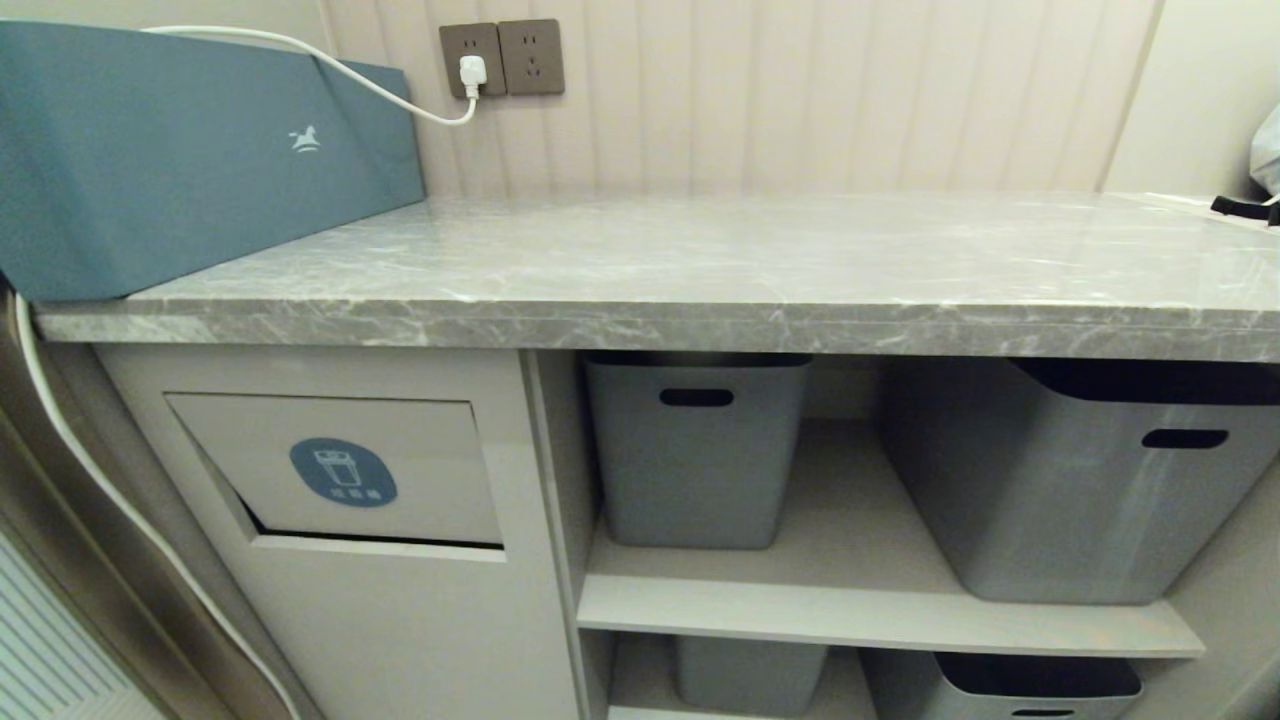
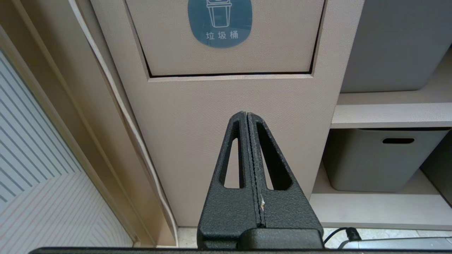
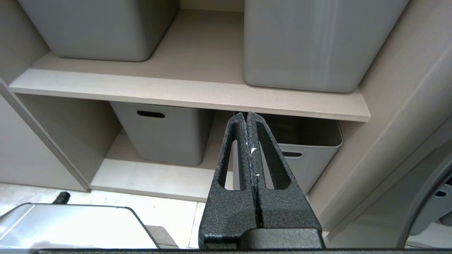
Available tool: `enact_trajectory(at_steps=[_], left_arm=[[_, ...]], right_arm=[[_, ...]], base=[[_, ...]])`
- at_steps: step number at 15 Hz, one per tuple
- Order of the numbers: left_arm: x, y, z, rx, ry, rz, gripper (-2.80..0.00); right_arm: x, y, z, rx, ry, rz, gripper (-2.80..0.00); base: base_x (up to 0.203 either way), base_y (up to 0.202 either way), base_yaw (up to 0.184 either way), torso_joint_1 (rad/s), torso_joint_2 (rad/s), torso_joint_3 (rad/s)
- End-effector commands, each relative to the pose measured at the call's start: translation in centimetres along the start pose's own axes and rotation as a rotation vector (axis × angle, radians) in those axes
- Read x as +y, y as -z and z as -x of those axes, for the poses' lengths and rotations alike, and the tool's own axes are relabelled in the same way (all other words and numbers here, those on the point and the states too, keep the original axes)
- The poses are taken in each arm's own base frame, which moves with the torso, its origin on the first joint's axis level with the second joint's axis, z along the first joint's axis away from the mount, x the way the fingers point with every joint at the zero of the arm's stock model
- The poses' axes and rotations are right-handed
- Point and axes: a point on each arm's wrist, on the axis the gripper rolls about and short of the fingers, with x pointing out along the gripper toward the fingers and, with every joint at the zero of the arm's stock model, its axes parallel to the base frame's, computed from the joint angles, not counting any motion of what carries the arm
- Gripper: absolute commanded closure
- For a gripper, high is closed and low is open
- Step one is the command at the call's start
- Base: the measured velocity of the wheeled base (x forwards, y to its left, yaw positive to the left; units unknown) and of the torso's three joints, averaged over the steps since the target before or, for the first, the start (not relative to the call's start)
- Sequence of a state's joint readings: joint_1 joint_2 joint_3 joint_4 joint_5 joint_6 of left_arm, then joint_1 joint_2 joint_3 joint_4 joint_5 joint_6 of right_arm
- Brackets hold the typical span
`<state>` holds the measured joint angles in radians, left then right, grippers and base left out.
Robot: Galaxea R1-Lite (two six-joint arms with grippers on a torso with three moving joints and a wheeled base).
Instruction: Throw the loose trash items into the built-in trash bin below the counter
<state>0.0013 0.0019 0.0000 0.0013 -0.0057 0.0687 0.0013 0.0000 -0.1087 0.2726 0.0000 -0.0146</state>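
Observation:
The built-in trash bin (image 1: 340,470) is a beige panel under the grey marble counter (image 1: 700,270), with a swing flap bearing a blue oval bin icon (image 2: 220,21). The flap hangs nearly flush with the panel. No loose trash items show in any view. My left gripper (image 2: 246,114) is shut with nothing in it, held low in front of the bin panel (image 2: 226,106) below the flap. My right gripper (image 3: 244,115) is shut and empty, facing the shelves. Neither arm shows in the head view.
A teal box (image 1: 180,150) stands on the counter's left end, with a white cable (image 1: 400,95) running to a wall socket. Grey storage tubs (image 1: 700,450) (image 1: 1080,480) fill the beige shelves (image 1: 880,610) right of the bin. A white cord (image 2: 116,102) hangs along the cabinet's left side.

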Motion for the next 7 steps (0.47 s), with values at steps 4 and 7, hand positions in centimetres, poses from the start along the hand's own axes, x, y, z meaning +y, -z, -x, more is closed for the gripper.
enact_trajectory(at_steps=[4, 7], left_arm=[[-0.01, 0.06, 0.00, 0.000, 0.000, 0.000, 0.00], [-0.01, 0.06, 0.00, 0.001, 0.000, -0.002, 0.00]], right_arm=[[-0.01, 0.02, 0.00, 0.002, 0.003, -0.002, 0.00], [-0.01, 0.05, -0.01, 0.003, 0.003, -0.004, 0.00]], base=[[0.000, 0.000, 0.000, 0.000, 0.00, 0.000], [0.000, 0.000, 0.000, 0.000, 0.00, 0.000]])
